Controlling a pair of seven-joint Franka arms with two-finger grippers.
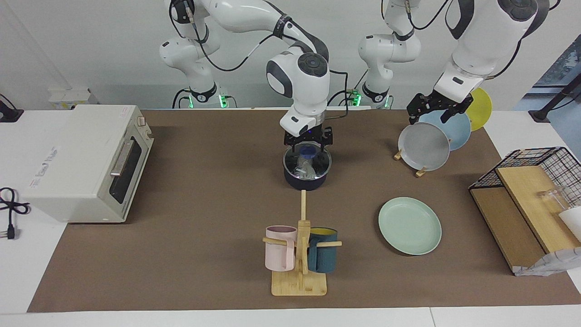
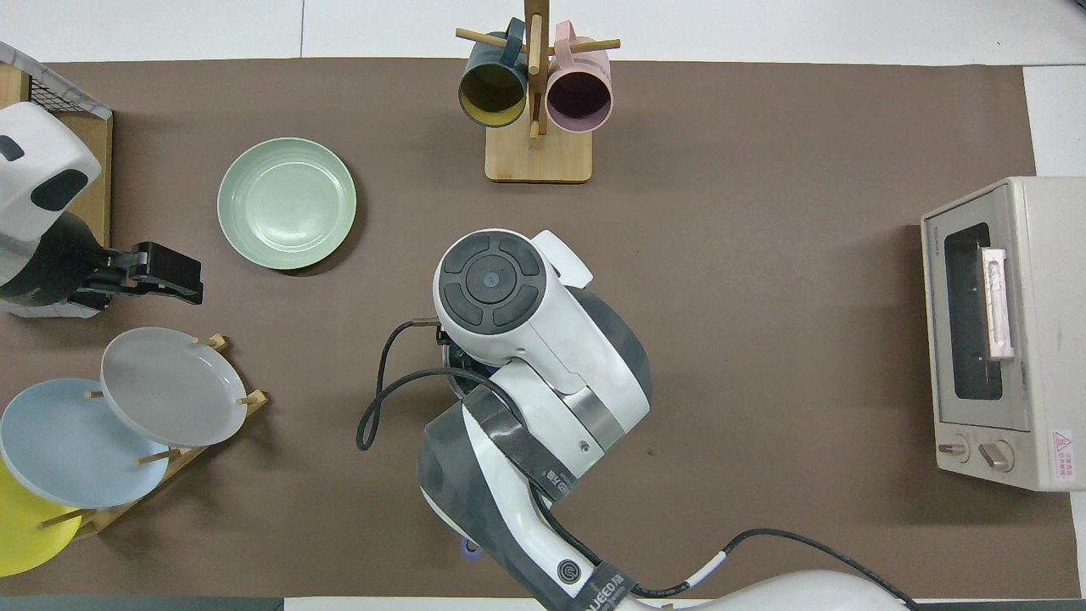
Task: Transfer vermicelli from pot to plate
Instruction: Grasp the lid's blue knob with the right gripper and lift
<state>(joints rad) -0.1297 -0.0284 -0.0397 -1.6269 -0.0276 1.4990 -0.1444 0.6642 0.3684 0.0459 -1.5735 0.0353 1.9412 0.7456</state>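
Note:
The dark navy pot (image 1: 305,183) stands in the middle of the table with its clear glass lid (image 1: 319,164) on it. The whitish vermicelli (image 1: 304,171) shows through the lid, inside the pot. My right gripper (image 1: 308,146) is down at the lid's blue knob (image 1: 309,150). In the overhead view the right arm hides the pot, apart from the blue tip of its handle (image 2: 472,550). The mint-green plate (image 1: 410,225) (image 2: 287,204) lies bare, farther from the robots and toward the left arm's end. My left gripper (image 1: 429,116) (image 2: 191,284) waits open and empty beside the plate rack.
A wooden rack (image 1: 420,172) holds grey (image 1: 424,146), blue and yellow plates. A mug tree (image 1: 300,254) with a pink and a dark mug stands farther from the robots than the pot. A toaster oven (image 1: 86,163) and a wire basket (image 1: 535,181) stand at the table's two ends.

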